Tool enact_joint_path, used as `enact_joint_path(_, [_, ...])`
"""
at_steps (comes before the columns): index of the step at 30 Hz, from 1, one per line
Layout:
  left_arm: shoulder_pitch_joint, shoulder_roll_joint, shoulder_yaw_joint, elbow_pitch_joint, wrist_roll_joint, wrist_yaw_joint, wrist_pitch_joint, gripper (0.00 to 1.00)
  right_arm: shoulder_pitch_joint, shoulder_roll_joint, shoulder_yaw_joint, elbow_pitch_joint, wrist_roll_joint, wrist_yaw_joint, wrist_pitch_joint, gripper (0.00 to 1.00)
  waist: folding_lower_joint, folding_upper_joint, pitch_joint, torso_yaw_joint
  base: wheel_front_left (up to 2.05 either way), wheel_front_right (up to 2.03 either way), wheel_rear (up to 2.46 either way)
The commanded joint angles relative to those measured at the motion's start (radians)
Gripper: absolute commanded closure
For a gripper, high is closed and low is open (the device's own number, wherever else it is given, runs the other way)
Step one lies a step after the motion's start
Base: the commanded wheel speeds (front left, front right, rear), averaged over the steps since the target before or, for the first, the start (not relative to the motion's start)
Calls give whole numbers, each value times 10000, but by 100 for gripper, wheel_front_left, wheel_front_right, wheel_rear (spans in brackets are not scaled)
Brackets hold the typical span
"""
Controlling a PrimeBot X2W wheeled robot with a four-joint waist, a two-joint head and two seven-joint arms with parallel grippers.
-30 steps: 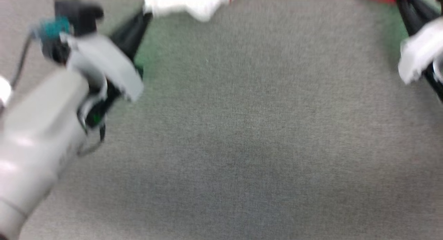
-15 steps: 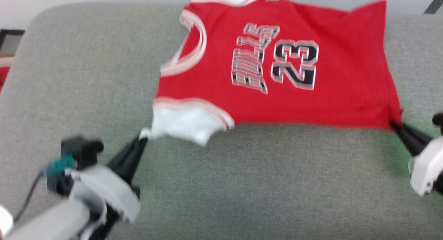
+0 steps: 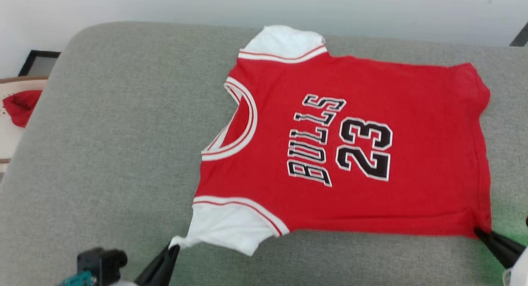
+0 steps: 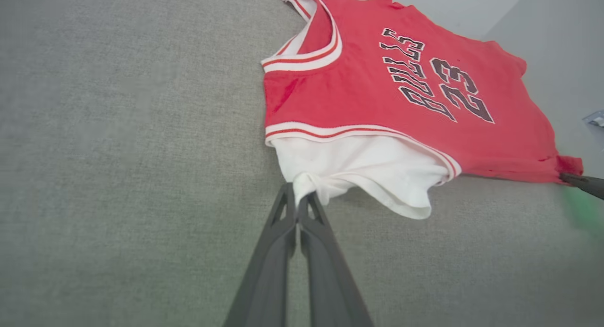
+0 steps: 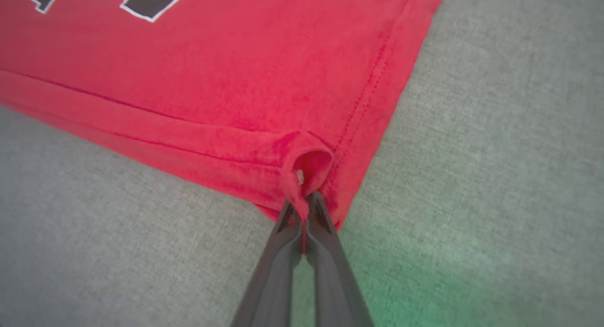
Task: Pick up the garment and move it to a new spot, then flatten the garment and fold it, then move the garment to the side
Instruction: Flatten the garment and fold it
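Observation:
The garment [image 3: 342,145], a red jersey with white sleeves and a black 23, lies spread flat on the grey cushion [image 3: 115,137], collar to the left. My left gripper [image 3: 172,248] is shut on the tip of the near white sleeve [image 4: 349,169], fingers pinched together at the cloth [image 4: 297,202]. At the lower right, my right gripper [image 3: 478,231] is shut on the near hem corner. In the right wrist view its fingers [image 5: 302,209] clamp a small bunched fold of red fabric [image 5: 283,58].
The cushion's rounded far edge [image 3: 165,28] meets a pale wall. Left of the cushion lie a red cloth [image 3: 20,106] and a dark frame [image 3: 39,61]. Bare cushion spreads left of the jersey and along the near edge.
The head camera has tilted up, so the picture shifted from bare cushion to the whole jersey. Both grippers keep their pinch on sleeve and hem corner.

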Motion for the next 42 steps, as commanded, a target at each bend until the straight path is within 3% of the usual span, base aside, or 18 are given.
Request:
enact_joint_path(1, [432,5,214,-134,33,169,-1,100,470,-49,-288,-197,44,-10,166,100,0,0,-94,95,0,0,0])
enact_joint_path(13, [2440,106,1016,-1607,-246,883,-2,100,3207,384,-2401,-2076,360,-10,2057,100,0,0,90,48,0,0,0])
enact_joint_path(25, [1032,1327,1560,-2235,251,815,885,100,2142,1335,-3499,-3362,-665,-10,3345,100,0,0,264,-785,0,0,0])
enact_joint_path(33, [-1256,1824,1579,-1787,940,-25,2586,100,304,1648,-3412,-2939,-1342,-10,4014,100,0,0,401,-1095,0,0,0])
enact_joint_path(37, [-2497,1540,1429,-1019,1266,-736,3324,100,-641,1750,-3170,-2368,-1463,-10,4154,100,0,0,564,-1159,0,0,0])
enact_joint_path(42, [-3916,758,1111,327,1506,-1768,4039,100,-1673,1863,-2740,-1519,-1614,-10,4166,100,0,0,814,-1179,0,0,0])
